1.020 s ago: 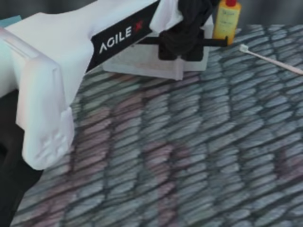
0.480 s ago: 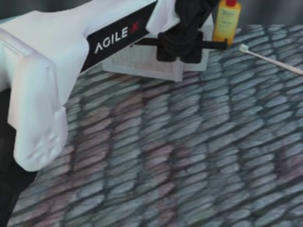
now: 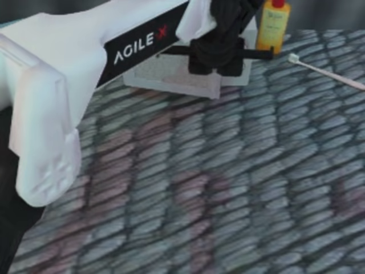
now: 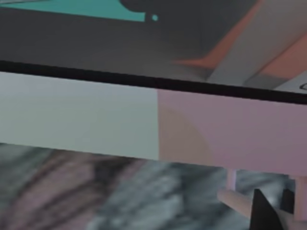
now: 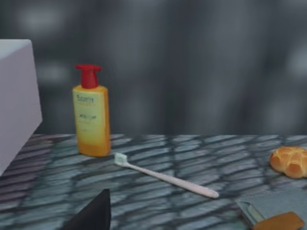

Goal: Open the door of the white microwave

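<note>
— Top view, starting at the left: what's my left arm doing?
— It stretches from the table's (image 3: 239, 188) near-left corner up towards the far middle. The left gripper (image 3: 219, 57) hangs over the front of the white microwave (image 3: 244, 73).
— Clenched or released?
— I cannot tell; the wrist hides it.
— And the door (image 3: 168, 73)?
— Its speckled window lies just left of the gripper and beneath it, at the table's far edge. In the left wrist view a pale panel (image 4: 96, 120) fills the middle, possibly the door, though I can't be sure.
— Further right?
— A yellow bottle (image 3: 272, 25) just beside the microwave, then a toothbrush (image 3: 325, 71).
— My right arm?
— Parked out of the top view. Its camera shows the bottle, the toothbrush and a bread roll (image 5: 289, 161). I cannot tell the right gripper's state either.
</note>
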You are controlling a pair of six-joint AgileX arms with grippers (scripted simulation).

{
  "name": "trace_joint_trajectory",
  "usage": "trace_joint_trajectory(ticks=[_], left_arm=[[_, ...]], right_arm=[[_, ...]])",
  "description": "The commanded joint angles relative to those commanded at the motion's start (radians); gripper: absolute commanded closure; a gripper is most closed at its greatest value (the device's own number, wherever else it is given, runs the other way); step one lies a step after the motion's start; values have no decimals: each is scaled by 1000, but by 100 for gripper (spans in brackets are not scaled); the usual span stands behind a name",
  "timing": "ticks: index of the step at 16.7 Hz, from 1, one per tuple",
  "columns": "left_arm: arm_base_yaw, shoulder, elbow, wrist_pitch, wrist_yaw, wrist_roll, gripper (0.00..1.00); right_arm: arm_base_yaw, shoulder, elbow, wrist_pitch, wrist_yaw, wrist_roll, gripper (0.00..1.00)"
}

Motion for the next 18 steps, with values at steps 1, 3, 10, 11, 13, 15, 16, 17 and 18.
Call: trace_joint_trajectory(ticks=[1,3,10,11,13,15,16,17,18], left_arm=[[0,0,0,0,0,0,100],[0,0,0,0,0,0,100],[0,0,0,0,0,0,100],[0,0,0,0,0,0,100],[-7,2,-4,4,6,-2,100],[-1,-23,-41,25,11,15,100],[2,-38,-68,37,16,27,100],[3,-54,-97,51,21,42,100],[4,-70,-123,66,26,57,100]], right_arm=[[0,0,0,0,0,0,0],[0,0,0,0,0,0,0],[0,0,0,0,0,0,0],[0,0,0,0,0,0,0],[0,0,0,0,0,0,0],[0,0,0,0,0,0,0],[0,0,0,0,0,0,0],[0,0,0,0,0,0,0],[0,0,0,0,0,0,0]])
